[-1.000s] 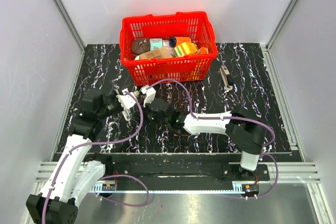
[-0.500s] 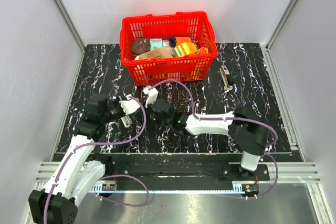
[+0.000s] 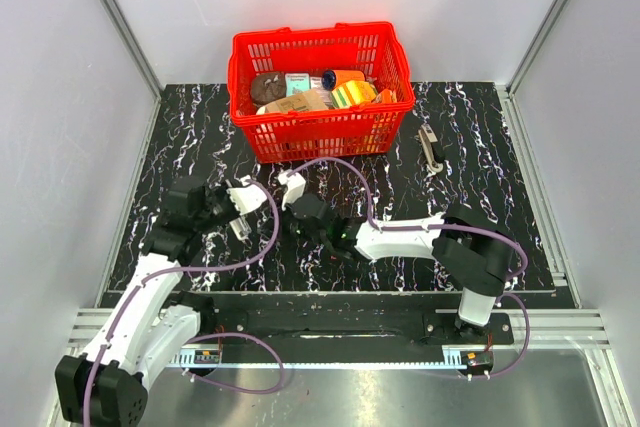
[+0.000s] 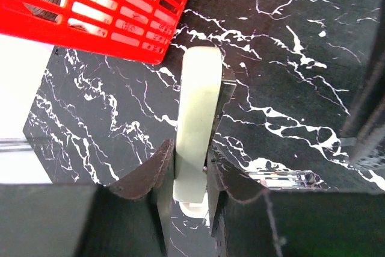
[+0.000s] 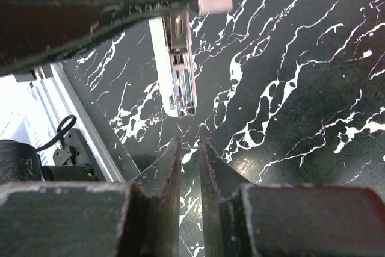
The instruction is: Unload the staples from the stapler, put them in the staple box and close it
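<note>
My left gripper [image 4: 189, 167] is shut on the near end of the pale grey-beige stapler [image 4: 197, 112] and holds it above the black marbled table, in front of the basket. The stapler's dark metal part [image 5: 177, 70] hangs open toward my right gripper [image 5: 189, 145]. The right fingers are almost together just short of that metal end. A thin silvery staple piece [image 5: 188, 147] spans between their tips. In the top view the left gripper [image 3: 245, 202] and right gripper [image 3: 290, 190] face each other at the table's middle left.
A red basket [image 3: 320, 132] full of packages stands at the back, just beyond the stapler; its corner shows in the left wrist view [image 4: 120, 16]. A small pale tool [image 3: 430, 147] lies at the right. The table's near metal edge [image 5: 78, 112] is in front of the stapler.
My right gripper has drawn back slightly from the stapler toward the near right. My left gripper has shifted a little nearer and right, still holding the stapler.
</note>
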`<state>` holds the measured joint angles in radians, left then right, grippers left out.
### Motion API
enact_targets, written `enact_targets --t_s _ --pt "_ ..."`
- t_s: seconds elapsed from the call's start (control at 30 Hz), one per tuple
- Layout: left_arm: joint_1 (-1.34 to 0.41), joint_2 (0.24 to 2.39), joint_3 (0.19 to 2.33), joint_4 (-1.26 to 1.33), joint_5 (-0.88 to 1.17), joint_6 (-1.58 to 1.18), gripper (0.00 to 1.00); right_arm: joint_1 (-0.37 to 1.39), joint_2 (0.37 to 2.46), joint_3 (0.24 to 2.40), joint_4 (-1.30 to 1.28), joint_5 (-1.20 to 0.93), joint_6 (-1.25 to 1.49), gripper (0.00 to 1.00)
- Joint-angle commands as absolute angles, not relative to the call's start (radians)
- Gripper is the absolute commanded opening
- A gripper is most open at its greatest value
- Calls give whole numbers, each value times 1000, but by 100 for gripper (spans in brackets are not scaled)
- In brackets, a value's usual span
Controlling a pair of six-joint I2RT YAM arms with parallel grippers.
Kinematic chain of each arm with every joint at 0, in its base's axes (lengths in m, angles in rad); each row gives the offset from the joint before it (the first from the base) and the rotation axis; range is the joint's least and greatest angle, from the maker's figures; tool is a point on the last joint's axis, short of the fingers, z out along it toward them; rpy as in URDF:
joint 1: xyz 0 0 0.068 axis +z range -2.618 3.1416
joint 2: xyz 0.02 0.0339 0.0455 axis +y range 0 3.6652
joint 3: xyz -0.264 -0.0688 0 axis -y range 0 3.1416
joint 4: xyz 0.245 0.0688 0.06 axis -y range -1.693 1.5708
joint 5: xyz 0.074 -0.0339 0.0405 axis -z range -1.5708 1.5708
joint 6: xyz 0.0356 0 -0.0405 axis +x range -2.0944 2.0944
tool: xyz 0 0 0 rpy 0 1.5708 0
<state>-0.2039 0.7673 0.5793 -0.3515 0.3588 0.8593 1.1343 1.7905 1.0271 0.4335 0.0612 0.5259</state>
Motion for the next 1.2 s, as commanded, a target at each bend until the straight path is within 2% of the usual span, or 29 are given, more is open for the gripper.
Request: enact_targets --t_s 0.0,0.13,0.27,0.43,0.53,0.8,0.97,1.17 --pt "-199 802 591 -216 293 804 0 1140 1799 1038 378 63 561 8" --pt "-193 862 592 -163 275 772 0 1138 1864 1156 223 69 574 10" --pt "-173 949 653 -187 268 764 0 1140 1916 1214 141 26 627 24" --pt "-100 1048 739 -218 305 721 0 1138 1887 1174 173 46 646 51" --pt "-87 1057 750 -198 333 690 0 1138 1873 1158 190 51 646 57" --pt "-81 1080 758 -141 311 552 0 1138 1747 1048 282 136 605 58" --pt "-77 1192 762 -140 272 469 0 1135 1629 985 275 251 537 57" --pt "-34 1281 681 42 249 431 0 1117 1522 940 232 337 509 58"
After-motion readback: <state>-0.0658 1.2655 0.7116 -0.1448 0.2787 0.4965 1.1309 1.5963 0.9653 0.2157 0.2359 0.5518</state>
